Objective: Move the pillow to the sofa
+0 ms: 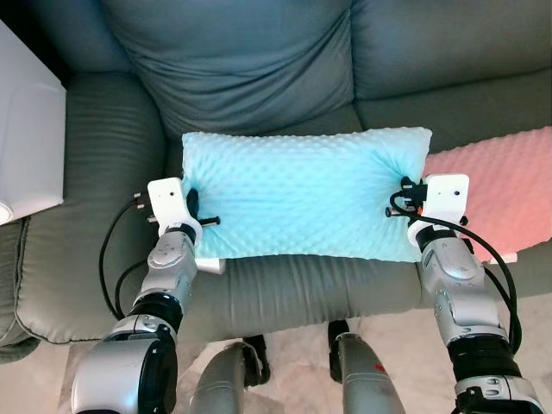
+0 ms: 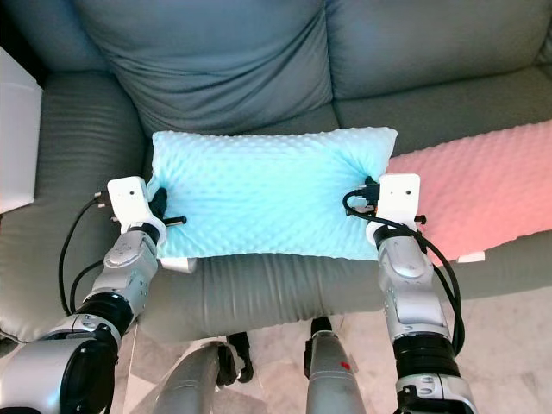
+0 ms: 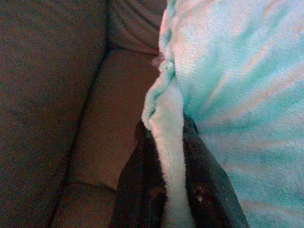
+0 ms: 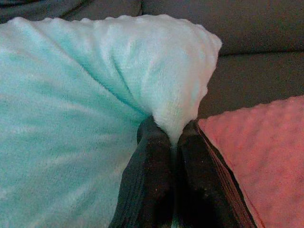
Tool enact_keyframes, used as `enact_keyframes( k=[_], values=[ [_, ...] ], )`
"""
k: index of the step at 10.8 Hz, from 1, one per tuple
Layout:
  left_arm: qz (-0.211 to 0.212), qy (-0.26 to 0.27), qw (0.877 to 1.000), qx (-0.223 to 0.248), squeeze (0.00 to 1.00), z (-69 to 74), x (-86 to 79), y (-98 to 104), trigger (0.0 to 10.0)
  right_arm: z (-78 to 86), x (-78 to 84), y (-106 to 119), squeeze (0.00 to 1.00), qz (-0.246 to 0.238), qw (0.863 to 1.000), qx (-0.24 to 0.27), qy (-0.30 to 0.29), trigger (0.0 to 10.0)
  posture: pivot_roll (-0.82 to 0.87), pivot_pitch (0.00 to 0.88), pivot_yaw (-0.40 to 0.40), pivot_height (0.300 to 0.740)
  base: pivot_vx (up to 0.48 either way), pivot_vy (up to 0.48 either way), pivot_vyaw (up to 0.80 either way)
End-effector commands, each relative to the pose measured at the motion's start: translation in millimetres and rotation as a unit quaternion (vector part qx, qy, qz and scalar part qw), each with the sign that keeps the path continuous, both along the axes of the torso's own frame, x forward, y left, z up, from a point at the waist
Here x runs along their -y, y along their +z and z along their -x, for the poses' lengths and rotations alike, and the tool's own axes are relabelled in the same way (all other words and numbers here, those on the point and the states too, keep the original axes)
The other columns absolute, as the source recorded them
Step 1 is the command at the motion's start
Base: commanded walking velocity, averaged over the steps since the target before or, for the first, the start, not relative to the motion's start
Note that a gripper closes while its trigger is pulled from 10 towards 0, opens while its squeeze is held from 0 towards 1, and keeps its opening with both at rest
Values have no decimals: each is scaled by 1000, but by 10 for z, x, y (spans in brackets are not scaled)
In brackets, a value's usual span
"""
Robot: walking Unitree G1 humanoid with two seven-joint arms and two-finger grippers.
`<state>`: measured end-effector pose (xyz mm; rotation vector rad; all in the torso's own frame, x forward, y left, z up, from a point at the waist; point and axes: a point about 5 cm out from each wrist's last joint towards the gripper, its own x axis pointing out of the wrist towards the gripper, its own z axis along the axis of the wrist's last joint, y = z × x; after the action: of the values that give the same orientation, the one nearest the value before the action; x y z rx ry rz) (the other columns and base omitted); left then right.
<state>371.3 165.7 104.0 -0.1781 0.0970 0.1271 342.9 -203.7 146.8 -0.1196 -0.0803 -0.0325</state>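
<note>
the turquoise dimpled pillow (image 1: 302, 194) hangs stretched between the two arms, just over the seat cushion (image 1: 302, 289) of the grey-green sofa (image 1: 233, 60), its top edge near the back cushions. whether its underside already touches the seat cannot be told.

the left gripper (image 1: 191, 205) has its fingers (image 3: 142, 190) closed tight on the pillow's left edge, a ridge of plush squeezed up between them. the right gripper (image 1: 405, 203) is likewise clamped on the right edge, fingers (image 4: 152, 185) pressed nearly together with a fold of fabric pinched in the gap, just beside a pink pillow (image 1: 500, 185) that lies on the next seat.

the pillow looks light and very soft: the cover puckers into creases radiating from each pinch, and the body sags little, so the load is probably small. the fleecy cover should give good friction, but a grip on cover alone can creep or slip out if the arms pull apart. holding at the two short ends, as now, keeps it level and spread. nothing fragile here; it can be lowered and let go without care for impact, though it should land clear of the pink pillow.
</note>
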Motion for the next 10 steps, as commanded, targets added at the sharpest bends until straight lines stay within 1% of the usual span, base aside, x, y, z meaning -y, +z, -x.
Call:
enact_keyframes(
  k=[1,2,6,9,10],
  values=[
    [7,45,999,-24,776,90,-169,-145,10000,42,121,-48,1000,-1,999,-1,-32,10000,-205,481,169,740,0,0,0],
    [12,55,998,-25,1000,89,-183,-144,10000,36,148,-48,1000,-7,999,4,-35,10000,-202,484,173,740,0,0,0],
    [13,66,997,-30,1000,106,-211,-168,10000,19,164,-48,1000,-7,999,14,-43,10000,-195,479,178,740,0,0,0],
    [23,63,997,-36,1000,130,-196,-217,10000,11,107,-54,1000,-13,999,19,-45,10000,-193,469,179,740,0,0,0],
    [27,56,997,-41,1000,135,-168,-237,10000,25,80,-76,1000,-18,999,17,-44,10000,-194,466,180,740,0,0,0]
  ],
)
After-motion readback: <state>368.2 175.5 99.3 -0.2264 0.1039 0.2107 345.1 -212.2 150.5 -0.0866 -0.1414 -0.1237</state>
